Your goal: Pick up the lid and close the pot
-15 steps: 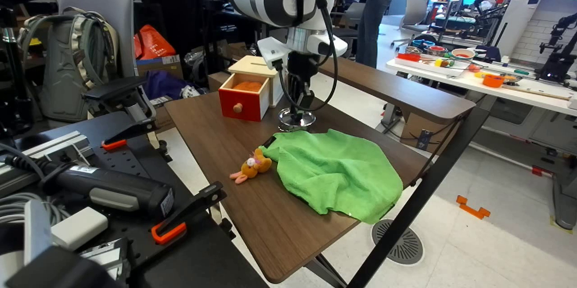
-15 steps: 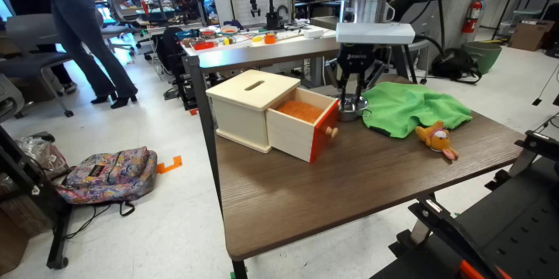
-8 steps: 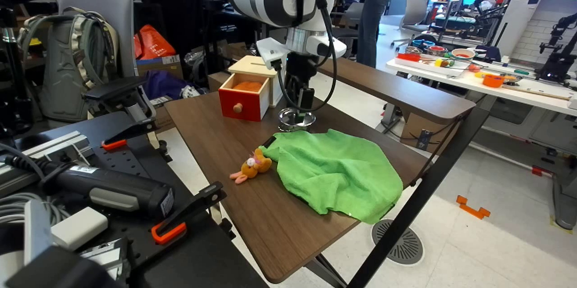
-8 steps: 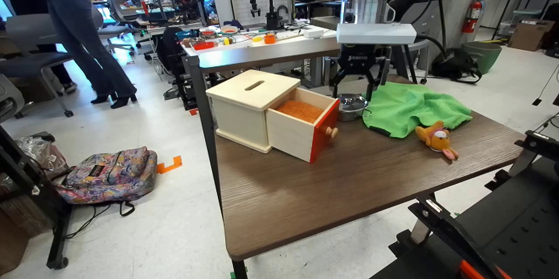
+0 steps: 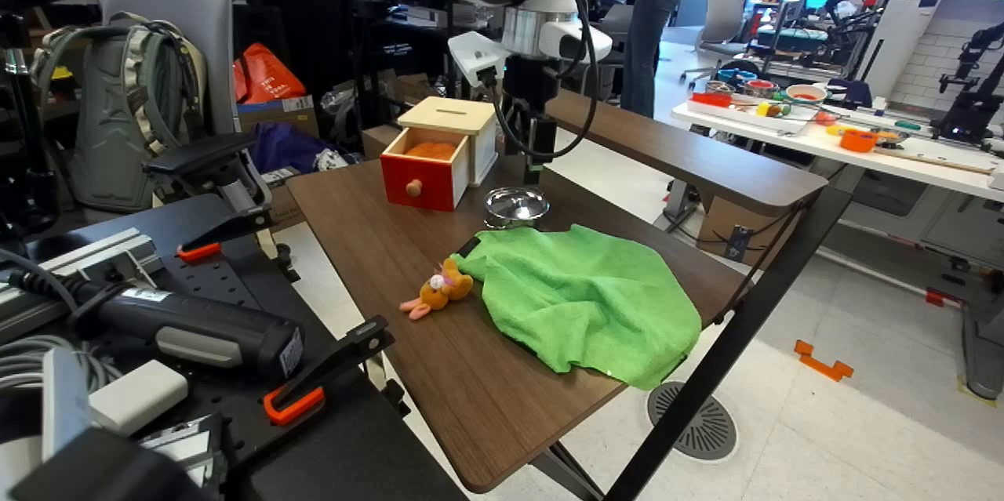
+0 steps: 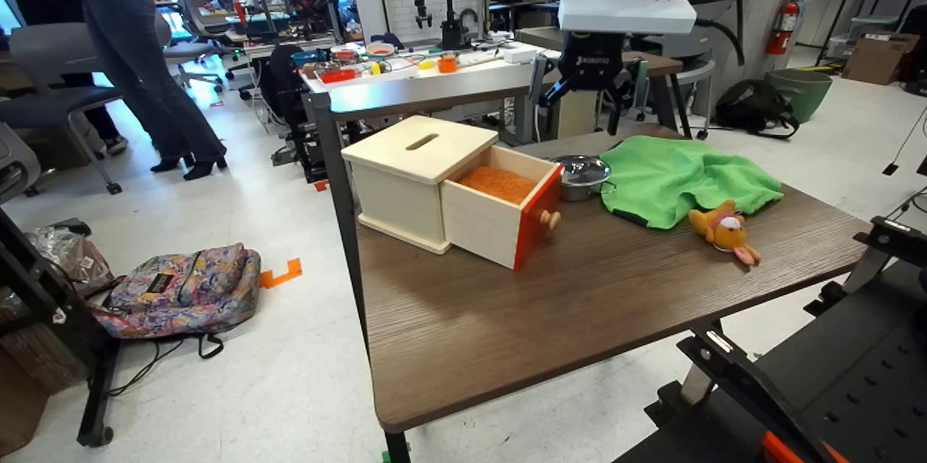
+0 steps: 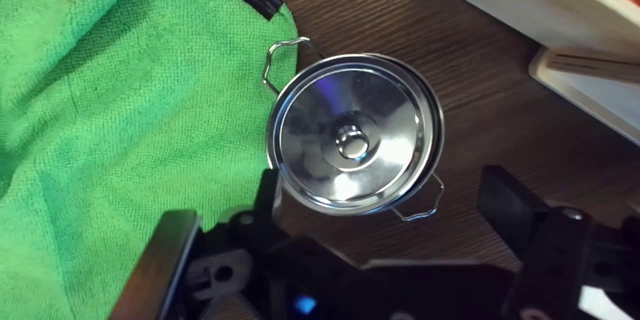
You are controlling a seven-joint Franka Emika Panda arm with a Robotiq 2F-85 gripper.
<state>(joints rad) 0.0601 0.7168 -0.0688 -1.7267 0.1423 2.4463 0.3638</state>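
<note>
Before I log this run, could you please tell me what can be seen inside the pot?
The lid lies on the pot, knob up, and covers its inside, so any contents cannot be seen.

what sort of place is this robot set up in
Probably a robotics lab: besides the gripper, a black robot arm stands in the background, and a fire extinguisher suggests a shared workplace rather than a home.
</note>
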